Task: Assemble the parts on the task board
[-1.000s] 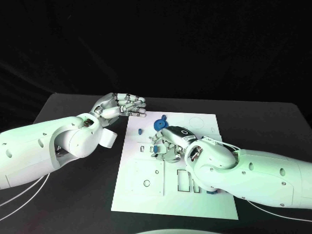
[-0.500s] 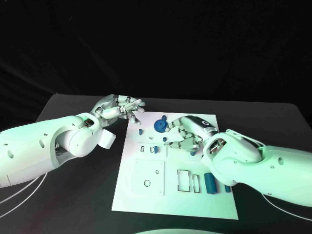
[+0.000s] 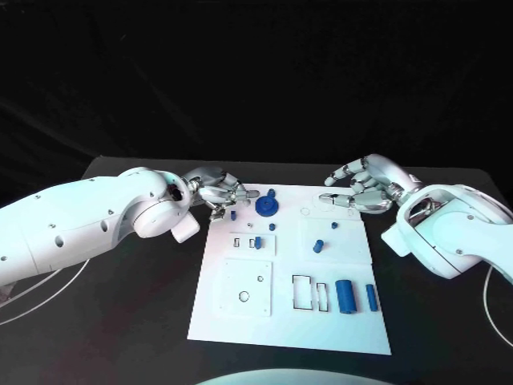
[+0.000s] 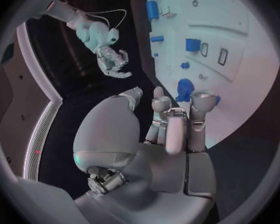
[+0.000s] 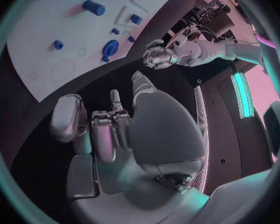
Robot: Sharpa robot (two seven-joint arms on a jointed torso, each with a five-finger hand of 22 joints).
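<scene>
The white task board (image 3: 245,321) lies in the middle of the table. A blue round part (image 3: 264,207) stands near its far edge, with small blue pieces (image 3: 318,245) around the board's middle. A blue cylinder (image 3: 348,296) and a blue bar (image 3: 371,297) lie near the right edge. My left hand (image 3: 216,192) hovers at the board's far left corner with its fingers curled in, and I see nothing in them. My right hand (image 3: 366,186) hangs over the far right corner, fingers spread and empty. The left wrist view shows my left hand (image 4: 171,129) close to the round part (image 4: 185,87).
Bare black table (image 3: 118,321) surrounds the board on all sides. Rectangular cut-outs (image 3: 311,293) open in the board's near half. Both white forearms reach in from the sides, beside the board's far corners.
My right hand has drawn back from over the board's middle to its far right corner, uncovering the small pieces there. My left hand has dropped slightly nearer the board's far left corner.
</scene>
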